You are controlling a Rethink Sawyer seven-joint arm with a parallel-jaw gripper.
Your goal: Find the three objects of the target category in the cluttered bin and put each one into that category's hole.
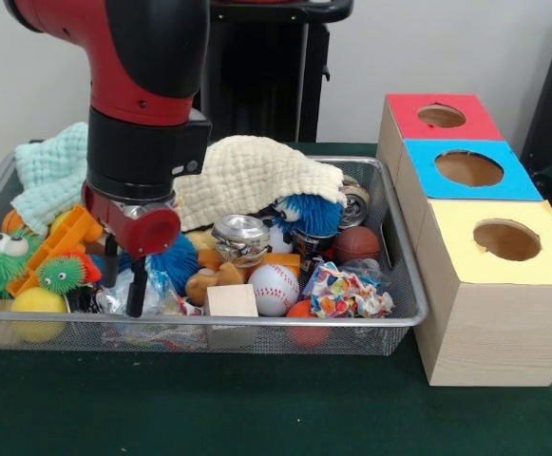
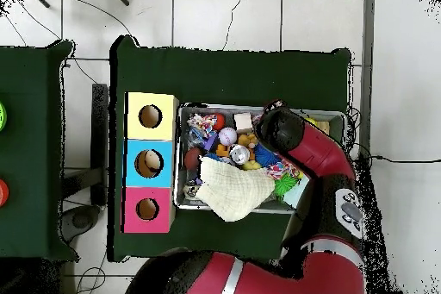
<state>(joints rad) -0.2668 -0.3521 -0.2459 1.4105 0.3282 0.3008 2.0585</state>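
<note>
A Sawyer arm reaches down into the bin (image 1: 404, 318), a shallow wire-mesh basket heaped with toys, balls, cans and cloths. The gripper (image 1: 123, 285) hangs low over the bin's front side, a little left of its middle, its two dark fingers (image 1: 137, 288) fully open and holding nothing that can be made out. Directly below them lies crinkled clear plastic (image 1: 157, 302), probably one of the target bottles, half buried among a blue spiky ball (image 1: 176, 261) and a yellow ball (image 1: 38, 302); the other bottles cannot be picked out in the clutter. The hole (image 1: 468, 168), round and cut in the blue-topped box, stands just beyond the bin's right end, between the red-topped and yellow-topped boxes. In the overhead view something pale seems to sit inside it. A large cream cloth (image 1: 252, 171) drapes the bin's middle and may hide more. Such a bottle is likely very light, thin-walled and slippery, and would crumple under a squeeze; a hold across the body's middle, or at the stiffer neck if that can be reached, looks soundest.
</note>
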